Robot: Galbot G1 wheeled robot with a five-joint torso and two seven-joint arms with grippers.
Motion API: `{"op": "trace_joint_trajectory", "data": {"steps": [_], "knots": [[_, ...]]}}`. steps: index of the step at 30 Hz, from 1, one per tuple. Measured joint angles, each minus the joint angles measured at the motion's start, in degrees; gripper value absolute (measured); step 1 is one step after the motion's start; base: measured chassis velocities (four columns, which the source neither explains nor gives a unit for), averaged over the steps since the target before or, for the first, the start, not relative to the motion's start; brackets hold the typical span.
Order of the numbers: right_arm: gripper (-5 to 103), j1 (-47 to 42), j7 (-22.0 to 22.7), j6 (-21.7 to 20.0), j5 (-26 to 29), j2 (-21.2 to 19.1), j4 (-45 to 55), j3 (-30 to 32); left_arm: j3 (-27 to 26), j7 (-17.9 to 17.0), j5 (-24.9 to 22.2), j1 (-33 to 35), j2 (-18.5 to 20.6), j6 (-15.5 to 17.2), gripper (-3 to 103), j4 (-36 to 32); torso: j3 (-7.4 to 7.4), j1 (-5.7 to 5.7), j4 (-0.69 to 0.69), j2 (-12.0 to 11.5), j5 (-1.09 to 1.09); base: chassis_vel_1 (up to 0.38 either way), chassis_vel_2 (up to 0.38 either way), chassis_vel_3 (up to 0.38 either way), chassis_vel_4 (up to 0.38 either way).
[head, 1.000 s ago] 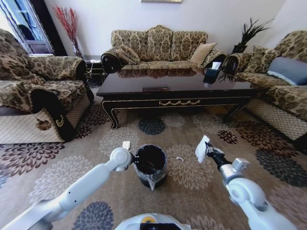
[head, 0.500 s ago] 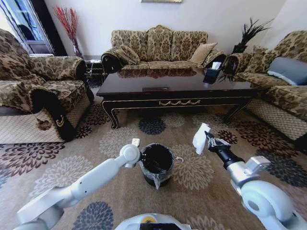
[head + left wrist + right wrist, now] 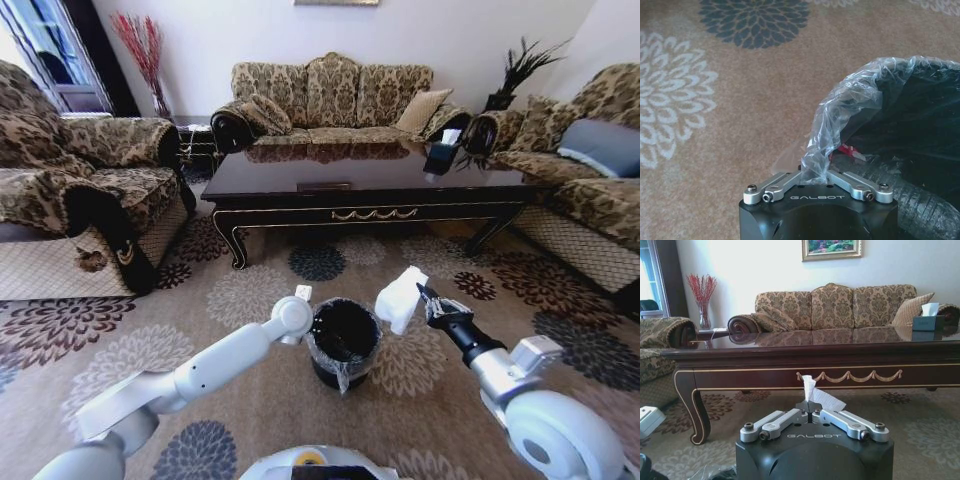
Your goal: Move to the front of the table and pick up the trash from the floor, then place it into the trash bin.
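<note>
tables: 1 (image 3: 365, 185) | trash bins: 1 (image 3: 343, 345) | sofas: 3 (image 3: 330, 100) | grippers: 2 (image 3: 422, 296)

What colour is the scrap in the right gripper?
White; the paper scrap, pinched in the right gripper, shows best in the head view.

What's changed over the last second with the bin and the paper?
The left claw, shut on the bin liner, carried the bin rightward. The right claw, gripping the paper, swung left until the paper neared the bin's rim. Table unmoved.

Patterned sofas (image 3: 330, 95), floral carpet (image 3: 250, 290)
</note>
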Motion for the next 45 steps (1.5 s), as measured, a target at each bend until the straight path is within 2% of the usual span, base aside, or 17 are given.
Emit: {"op": "trace_joint_trajectory", "data": {"steps": [6, 20, 30, 33, 37, 40, 43, 44, 45], "knots": [[0, -1.2, -1.1, 1.2, -3.0, 0.0, -0.1, 0.4, 1.2, -0.1, 0.2, -0.8, -2.6, 0.0, 0, 2.9, 0.0, 0.0, 0.01, 0.0, 0.0, 0.0, 0.0, 0.0, 0.0], [0, -1.5, -3.1, 2.3, -1.6, -1.4, -0.2, -0.6, 3.2, 0.2, 1.0, -2.7, -11.2, 0.4, 0, 9.7, 0.0, 0.0, 0.0, 0.0, 0.0, 0.0, 0.0, 0.0, 0.0], [0, -1.3, -3.5, 1.6, -0.9, -1.8, -0.3, -1.8, 3.9, 0.2, 0.7, -3.5, -11.5, 0.4, 0, 9.5, 0.0, 0.0, 0.01, 0.0, 0.0, 0.0, 0.0, 0.0, 0.0], [-3, -1.4, -3.7, 1.5, -1.0, -1.9, -0.3, -1.9, 3.9, 0.2, 0.6, -3.8, -11.6, 0.4, 0, 9.5, 0.0, 0.0, 0.01, 0.0, 0.0, 0.0, 0.0, 0.0, 0.0], [14, -2.4, -5.1, 1.5, -1.5, -1.7, -0.3, -2.2, 4.5, 0.2, 0.5, -4.5, -12.1, 0.4, 0, 9.8, 0.0, 0.0, 0.0, 0.0, -0.01, 0.0, 0.0, 0.0, 0.0], [19, -2.8, -6.2, 1.8, -2.7, -1.6, -0.3, -2.4, 4.9, 0.2, 0.5, -4.7, -12.2, 0.3, 0, 9.8, 0.0, 0.0, 0.0, 0.0, 0.0, 0.0, 0.0, 0.0, 0.0], [35, -3.1, -6.7, 2.1, -4.8, -1.3, -0.3, -2.6, 5.0, 0.2, 0.5, -4.7, -12.5, 0.3, 0, 9.8, 0.0, 0.0, 0.0, 0.0, -0.01, 0.0, 0.0, 0.0, 0.0], [35, -3.1, -6.7, 2.1, -4.8, -1.3, -0.3, -2.6, 5.0, 0.2, 0.5, -4.7, -12.5, 0.3, 0, 9.8, 0.0, 0.0, 0.0, 0.0, -0.01, 0.0, 0.0, 0.0, 0.0], [41, -3.3, -6.6, 2.1, -5.0, -1.1, -0.3, -2.6, 5.0, 0.2, 0.6, -4.7, -12.5, 0.3, 0, 9.8, 0.0, 0.0, 0.0, 0.0, -0.01, 0.0, 0.0, 0.0, 0.0]]}}
